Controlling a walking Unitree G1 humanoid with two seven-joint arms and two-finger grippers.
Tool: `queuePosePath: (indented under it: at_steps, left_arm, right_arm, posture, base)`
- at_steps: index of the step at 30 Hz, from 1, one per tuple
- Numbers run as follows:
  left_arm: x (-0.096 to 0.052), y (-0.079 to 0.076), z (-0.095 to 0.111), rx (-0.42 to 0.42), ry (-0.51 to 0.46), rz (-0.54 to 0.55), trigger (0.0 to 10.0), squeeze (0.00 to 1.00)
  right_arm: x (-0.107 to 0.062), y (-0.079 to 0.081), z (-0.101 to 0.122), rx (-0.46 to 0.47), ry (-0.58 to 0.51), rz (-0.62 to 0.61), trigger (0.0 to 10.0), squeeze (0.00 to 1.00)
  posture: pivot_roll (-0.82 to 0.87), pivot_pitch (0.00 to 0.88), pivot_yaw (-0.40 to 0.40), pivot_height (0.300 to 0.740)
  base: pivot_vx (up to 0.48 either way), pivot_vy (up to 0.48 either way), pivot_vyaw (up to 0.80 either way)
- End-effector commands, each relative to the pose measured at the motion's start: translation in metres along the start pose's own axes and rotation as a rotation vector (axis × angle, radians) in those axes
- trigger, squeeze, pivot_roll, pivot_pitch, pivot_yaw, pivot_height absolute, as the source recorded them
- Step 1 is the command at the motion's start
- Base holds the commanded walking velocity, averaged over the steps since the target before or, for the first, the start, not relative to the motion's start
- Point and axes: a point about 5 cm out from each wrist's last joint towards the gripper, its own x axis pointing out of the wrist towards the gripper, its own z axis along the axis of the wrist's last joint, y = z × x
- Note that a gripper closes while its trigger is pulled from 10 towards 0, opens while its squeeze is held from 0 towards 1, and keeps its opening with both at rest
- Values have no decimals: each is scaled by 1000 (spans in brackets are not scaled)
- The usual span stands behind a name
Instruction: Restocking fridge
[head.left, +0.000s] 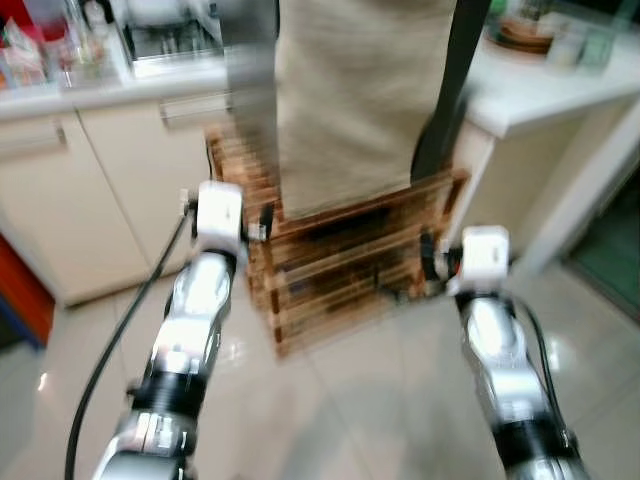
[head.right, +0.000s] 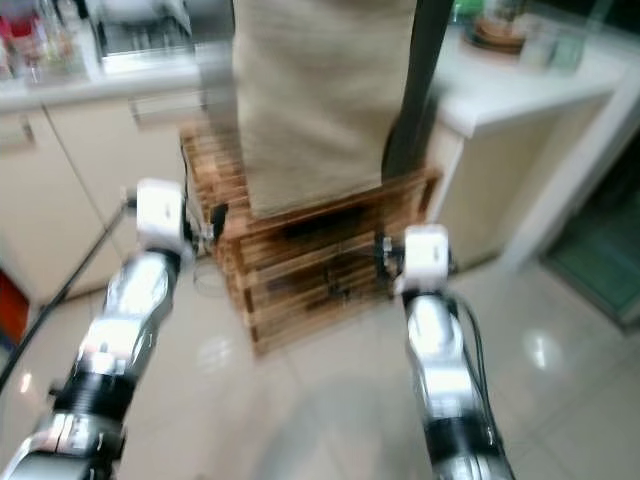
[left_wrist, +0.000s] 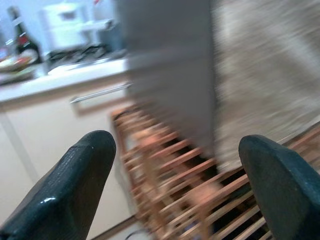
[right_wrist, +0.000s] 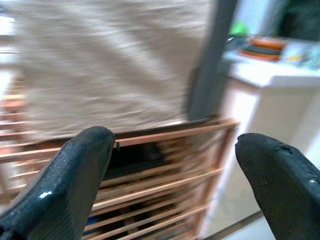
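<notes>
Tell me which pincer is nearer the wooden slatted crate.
Neither clearly. The left pincer hovers by the wooden slatted crate at its left side, the right pincer by its right side. Both are open, touching nothing.

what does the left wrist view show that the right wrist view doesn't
Left wrist view: a dark bottle, a white appliance and a stove on a counter, above a cabinet handle.

Right wrist view: stacked plates on a white counter, and a dark post.

Both: an open pair of black fingers, left gripper and right gripper, a slatted wooden rack and a beige cloth hanging over it. Both views are blurred.
</notes>
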Motion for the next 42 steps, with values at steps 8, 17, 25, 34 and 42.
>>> queuePosePath:
  at_steps: [8, 17, 25, 34, 42]
  left_arm:
    - [5, 3, 3, -72, 4, 18, 10000, 0]
    - [6, 3, 4, -54, -7, 17, 10000, 0]
    - [7, 2, 4, -45, -12, 25, 10000, 0]
    - [10, 1, 1, -21, 10, 4, 10000, 0]
    - [11, -12, 1, -44, 19, -32, 10000, 0]
  right_arm:
    - [7, -5, 9, 4, -24, -23, 10000, 0]
    - [13, -14, 12, 2, -27, -51, 10000, 0]
    - [16, -15, 13, -5, -35, -52, 10000, 0]
    - [17, -16, 12, -12, -23, -59, 10000, 0]
    - [17, -14, 10, 6, -10, -62, 10000, 0]
  posture:
    - [-82, 0, 17, 740]
    - [-74, 0, 8, 740]
    - [-73, 0, 6, 740]
    - [-76, 0, 8, 740]
    - [-82, 0, 6, 740]
  base:
    - [383, 30, 0]
    - [385, 286, 0]
    - [191, 368, 0]
    - [0, 474, -413]
    - [0, 469, -752]
